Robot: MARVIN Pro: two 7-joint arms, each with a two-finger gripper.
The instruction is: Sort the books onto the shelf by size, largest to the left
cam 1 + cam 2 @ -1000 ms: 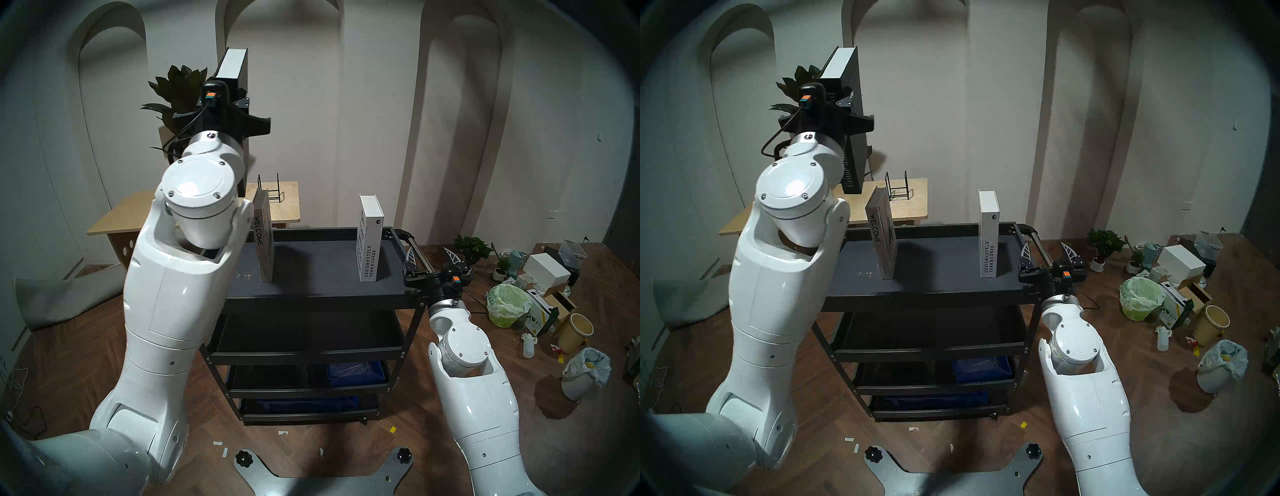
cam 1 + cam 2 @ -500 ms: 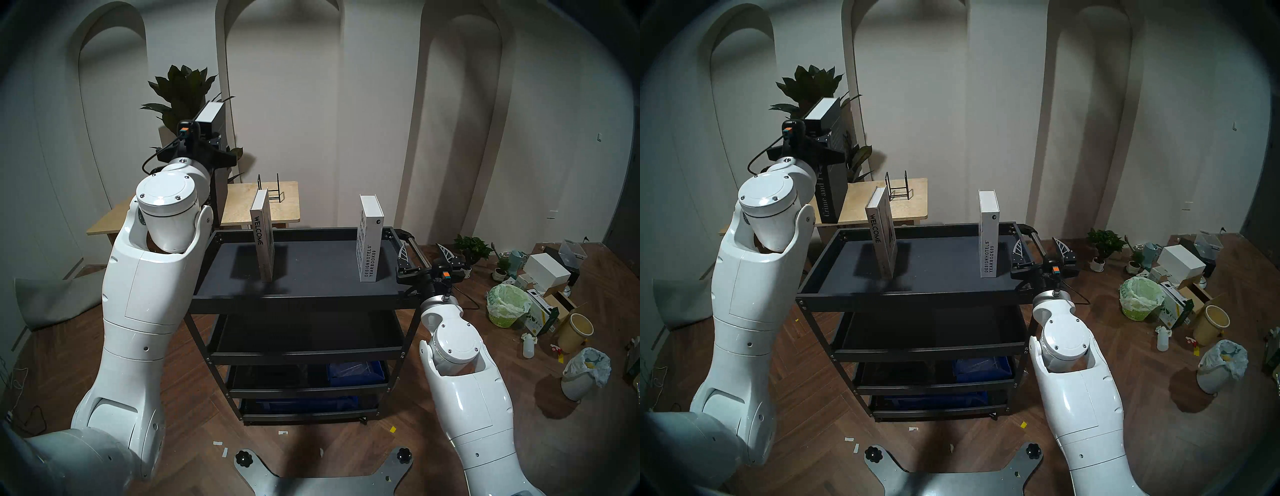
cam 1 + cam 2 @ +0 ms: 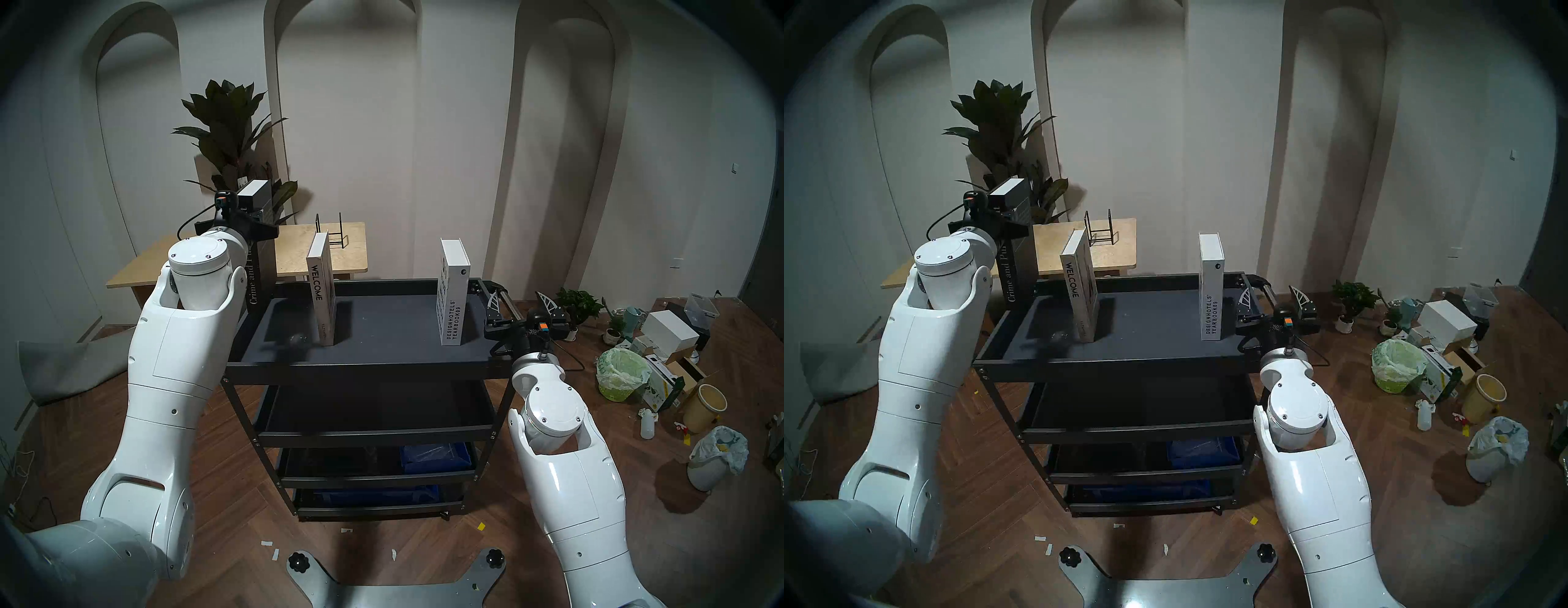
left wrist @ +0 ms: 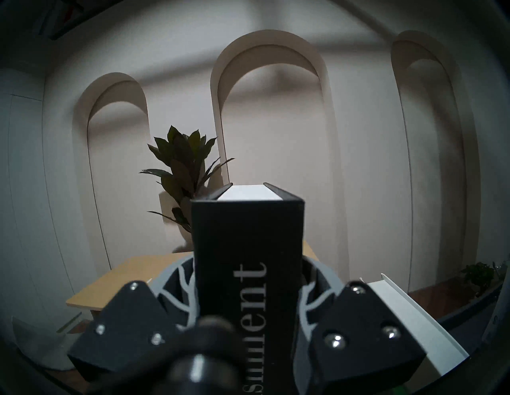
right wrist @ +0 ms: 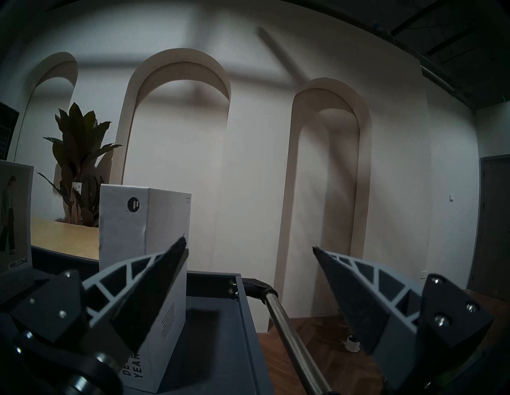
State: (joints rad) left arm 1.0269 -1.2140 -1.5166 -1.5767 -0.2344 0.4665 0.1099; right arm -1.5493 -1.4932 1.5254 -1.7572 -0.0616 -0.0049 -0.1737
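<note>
Four fisheye views: a head pair from above, two wrist cameras looking level

The two head views look down and forward over both arms onto the cart [image 3: 369,365] from nearly one spot, sharing almost all of it; the left wrist view sits close behind the black book [image 4: 247,248] clamped in the left end effector [image 4: 248,300], facing the arched wall; the right wrist view looks along the open right end effector [image 5: 248,245] past the white book [image 5: 124,234], shared with the head views, and the cart's handle [image 5: 289,331]
</note>
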